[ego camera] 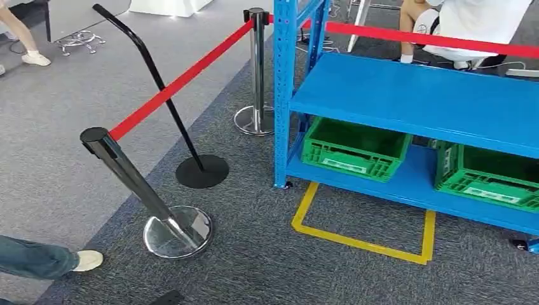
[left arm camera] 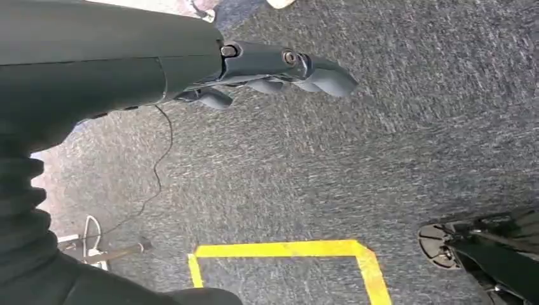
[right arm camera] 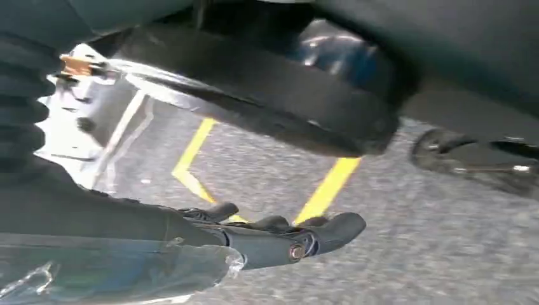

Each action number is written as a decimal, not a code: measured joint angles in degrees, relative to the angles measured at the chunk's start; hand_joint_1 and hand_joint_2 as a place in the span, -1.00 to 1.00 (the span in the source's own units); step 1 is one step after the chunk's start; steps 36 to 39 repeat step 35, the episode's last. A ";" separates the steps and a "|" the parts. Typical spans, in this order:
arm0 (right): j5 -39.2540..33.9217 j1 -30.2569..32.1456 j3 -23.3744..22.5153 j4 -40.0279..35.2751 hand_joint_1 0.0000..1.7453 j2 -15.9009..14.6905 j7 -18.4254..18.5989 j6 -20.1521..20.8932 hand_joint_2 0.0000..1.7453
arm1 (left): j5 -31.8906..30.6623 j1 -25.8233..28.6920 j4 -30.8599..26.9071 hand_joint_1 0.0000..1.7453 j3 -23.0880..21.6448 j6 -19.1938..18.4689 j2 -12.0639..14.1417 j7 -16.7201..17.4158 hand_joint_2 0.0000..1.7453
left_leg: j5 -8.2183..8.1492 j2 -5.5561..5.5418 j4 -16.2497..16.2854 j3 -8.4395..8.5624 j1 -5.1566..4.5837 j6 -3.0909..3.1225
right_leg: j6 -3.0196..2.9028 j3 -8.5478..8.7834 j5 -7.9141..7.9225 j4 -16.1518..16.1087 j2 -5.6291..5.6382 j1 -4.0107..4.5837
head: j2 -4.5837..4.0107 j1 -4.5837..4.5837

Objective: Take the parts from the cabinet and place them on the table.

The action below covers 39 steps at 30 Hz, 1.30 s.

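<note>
Parts: none can be made out in either green crate; the crate interiors look dark and their contents are too hard to read from here.
Left hand (left arm camera: 279,70): hangs over grey carpet, fingers loosely extended and apart, holding nothing.
Right hand (right arm camera: 286,235): also hangs low over the carpet, fingers stretched out with nothing between them; the picture is blurred, so this is probably an empty open hand.
Yellow floor marking (ego camera: 362,232): a taped outline on the carpet just in front of the rack's near edge, likely the standing spot for reaching the shelves; it also shows beneath both hanging hands.
Cabinet (ego camera: 419,95): a blue open shelf rack at the right of the head view, its upper shelf bare where visible.
Left green crate (ego camera: 353,149): sits on the lower shelf, near the rack's left post.
Right green crate (ego camera: 489,175): on the same shelf, further right, partly cut off.
Barrier posts: one chrome post (ego camera: 257,70) stands by the rack's left post, carrying a red belt (ego camera: 178,82); a nearer post (ego camera: 136,184) leans.
Stage: arms down and hands free fit either an approach to the rack or a return for more; the table is not seen.
</note>
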 joint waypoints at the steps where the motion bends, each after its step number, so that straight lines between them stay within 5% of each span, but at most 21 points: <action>1: 0.77 0.16 -1.15 0.00 -1.00 0.00 -0.66 0.18 -1.00 | 0.62 0.07 0.00 -1.00 -0.11 -0.18 0.00 -0.07 1.00 | 0.01 0.00 0.00 0.00 0.04 -0.01 | 0.00 0.00 0.00 0.00 0.01 0.04 | 0.02 0.00; 3: 3.11 0.80 -3.66 -0.09 -1.00 0.00 -1.10 0.90 -1.00 | 2.28 0.16 -0.02 -1.00 -0.46 -0.66 0.00 -0.09 1.00 | 0.01 0.00 0.00 0.00 0.08 -0.01 | -0.01 0.02 -0.02 0.01 -0.01 0.07 | 0.02 0.00; 4: 4.16 1.21 -4.73 -0.13 -1.00 0.00 -1.10 1.25 -1.00 | 3.09 0.26 -0.04 -1.00 -0.61 -0.92 0.02 -0.18 -1.00 | 0.01 0.00 -0.01 -0.01 0.08 -0.02 | -0.01 0.03 -0.06 0.01 -0.02 0.08 | 0.00 0.02; 34: 41.79 9.56 -47.88 -7.84 -1.00 -0.96 -0.99 13.70 -1.00 | 31.58 4.12 -5.64 -1.00 -9.16 -9.77 1.95 -2.49 -1.00 | 0.00 0.00 -0.01 -0.01 0.12 -0.02 | -0.01 0.02 -0.07 0.02 -0.01 0.08 | 0.02 0.00; 39: 42.83 9.79 -49.15 -8.07 -1.00 -1.01 -0.99 14.08 -1.00 | 32.40 4.24 -5.86 -1.00 -9.36 -9.99 1.99 -2.51 -1.00 | 0.00 0.00 -0.01 -0.01 0.12 -0.02 | -0.01 0.02 -0.07 0.02 -0.01 0.08 | 0.00 0.02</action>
